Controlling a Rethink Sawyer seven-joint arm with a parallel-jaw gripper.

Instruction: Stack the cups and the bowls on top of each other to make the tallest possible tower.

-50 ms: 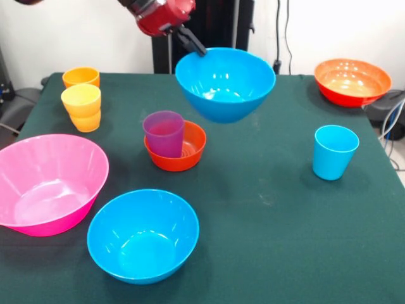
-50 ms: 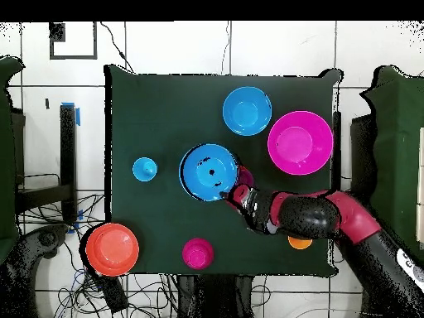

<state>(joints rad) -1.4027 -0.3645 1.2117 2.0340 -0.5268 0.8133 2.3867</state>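
From the front, my gripper (image 1: 197, 49) is clamped on the rim of a glossy blue plastic bowl (image 1: 226, 83), holding it off the dark green table (image 1: 285, 221) (tilted). From overhead, the bowl (image 2: 209, 171) hangs over the table's middle, well clear of its edges.

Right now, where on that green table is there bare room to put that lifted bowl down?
Bare cloth lies between the light blue cup and the near blue bowl, and ahead of the wide orange bowl. The side with the pink bowl and orange cups is crowded.
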